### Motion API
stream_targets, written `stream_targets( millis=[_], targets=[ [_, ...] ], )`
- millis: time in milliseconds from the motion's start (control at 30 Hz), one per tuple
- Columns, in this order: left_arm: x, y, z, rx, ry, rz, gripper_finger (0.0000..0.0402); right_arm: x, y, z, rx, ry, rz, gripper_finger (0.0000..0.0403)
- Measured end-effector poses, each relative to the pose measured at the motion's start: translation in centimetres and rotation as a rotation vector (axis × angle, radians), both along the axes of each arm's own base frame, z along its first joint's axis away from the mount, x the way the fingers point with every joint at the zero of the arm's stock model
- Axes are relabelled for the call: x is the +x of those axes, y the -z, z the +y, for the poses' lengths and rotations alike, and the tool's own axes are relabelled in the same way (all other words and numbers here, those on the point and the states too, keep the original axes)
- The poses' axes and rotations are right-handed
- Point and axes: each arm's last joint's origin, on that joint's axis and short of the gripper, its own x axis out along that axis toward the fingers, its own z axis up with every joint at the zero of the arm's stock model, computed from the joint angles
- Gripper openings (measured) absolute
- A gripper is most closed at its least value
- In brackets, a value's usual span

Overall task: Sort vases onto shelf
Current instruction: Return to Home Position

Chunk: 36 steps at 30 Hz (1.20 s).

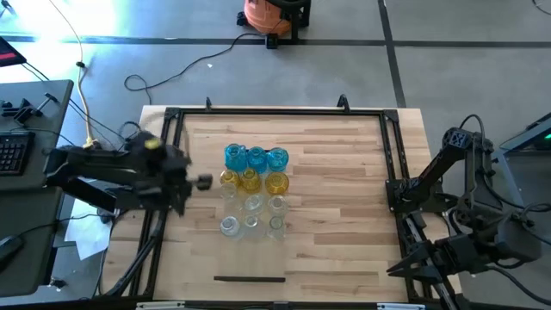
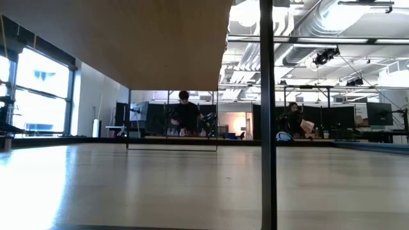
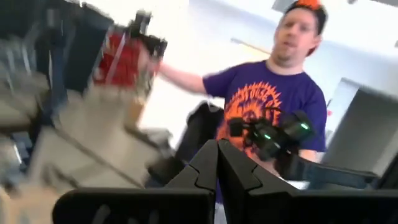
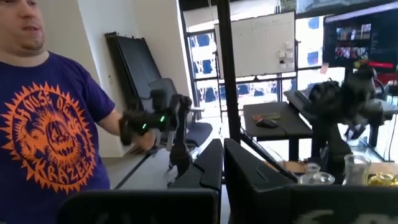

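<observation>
My left end effector (image 1: 205,182) hangs a little way in from the worktop's (image 1: 344,215) left edge, with its arm reaching in over that edge. Its fingers (image 3: 205,163) are pressed together with nothing between them. Its wrist camera looks up into the room at a person (image 3: 267,93) in a purple shirt with an orange print.

Just right of it, around the middle of the worktop, the vases stand in rows of three on the shelf (image 1: 250,258). The shelf is a pale panel, and I can pick it out mainly by the dark strip (image 1: 250,278) at the end closest to the worktop's near long edge. The blue vases (image 1: 256,158) form the farthest row, the yellow vases (image 1: 250,180) come next, and then two rows of clear vases (image 1: 253,204). All are packed close together.

My right end effector (image 1: 394,269) hangs high over the worktop's near right corner, well apart from the vases. It is closed and empty, fingers (image 4: 211,163) nearly touching.
</observation>
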Motion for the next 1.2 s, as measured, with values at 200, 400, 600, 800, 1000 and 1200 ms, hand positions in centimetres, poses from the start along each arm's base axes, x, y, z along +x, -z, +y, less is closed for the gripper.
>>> stream_targets(
  millis=[200,400,600,800,1000,1200],
  targets=[
    [-2.9,-1.9,3.2,0.032,-0.111,-0.04,0.0001,0.0,0.5,0.1,0.015,0.001,0.039,0.0],
    [-4.3,-1.7,6.2,0.058,-0.312,0.039,0.0001,0.1,0.8,-0.2,-0.025,0.112,0.059,0.0],
    [-5.7,-1.0,9.0,0.053,-0.529,0.117,0.0001,-0.5,1.5,-1.1,-0.017,0.244,0.112,0.0],
    [-7.2,0.1,11.4,-0.013,-0.707,0.231,0.0001,-2.1,2.4,-2.8,0.06,0.386,0.146,0.0],
    [-8.9,-1.5,9.1,0.024,-0.746,0.162,0.0001,-2.5,2.5,-4.0,0.115,0.386,0.161,0.0],
    [-11.1,-3.2,5.2,0.026,-0.825,0.023,0.0001,-2.8,1.9,-5.2,0.141,0.417,0.145,0.0]
  ],
)
